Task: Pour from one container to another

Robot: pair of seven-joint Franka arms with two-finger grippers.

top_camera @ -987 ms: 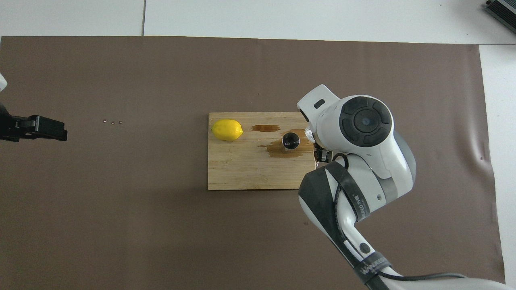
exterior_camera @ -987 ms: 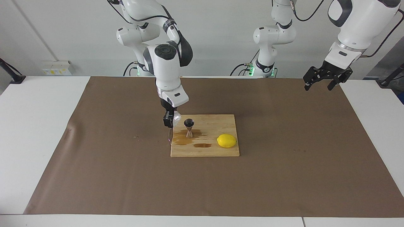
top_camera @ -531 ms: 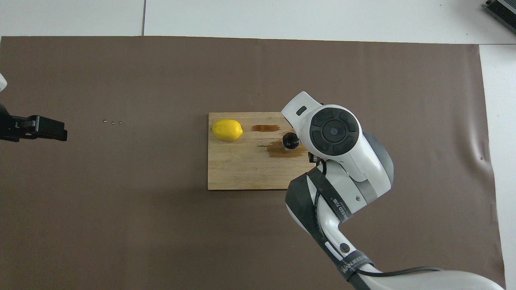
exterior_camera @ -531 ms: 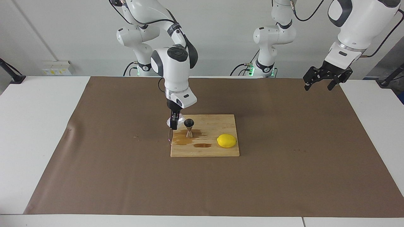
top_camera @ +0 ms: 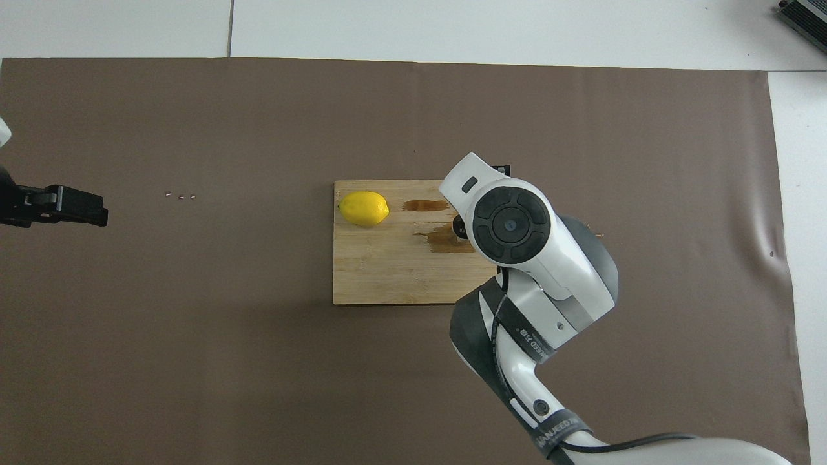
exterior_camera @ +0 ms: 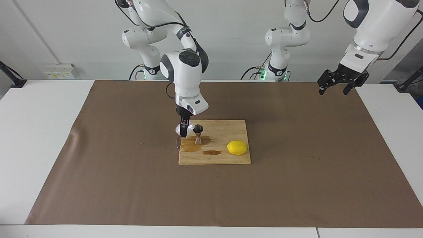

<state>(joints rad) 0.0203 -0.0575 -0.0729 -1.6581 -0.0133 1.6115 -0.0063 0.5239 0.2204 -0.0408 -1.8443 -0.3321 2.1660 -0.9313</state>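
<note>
The small clear knobbly cup [exterior_camera: 188, 126] hangs just above the wooden board [exterior_camera: 228, 132], at its edge toward the right arm's end, with my right gripper [exterior_camera: 183, 132] shut on it from above. Right beside the cup stands the steel hourglass jigger [exterior_camera: 198, 134], upright on the board with its dark mouth up. In the overhead view the right arm's wrist covers the cup and the gripper, and only a sliver of the jigger [top_camera: 457, 226] shows. My left gripper [exterior_camera: 340, 86] waits open and empty, high over the left arm's end of the table.
Brown wet stains [exterior_camera: 193, 145] spread on the board around the jigger's foot. A yellow lemon [exterior_camera: 237, 147] lies on the board toward the left arm's end. Brown paper [exterior_camera: 99, 165] covers the table, and a few tiny specks [top_camera: 179, 196] lie on it.
The right wrist has swung toward the jigger and now covers most of it from above. The cup has come down a little beside the jigger. The left arm has not moved.
</note>
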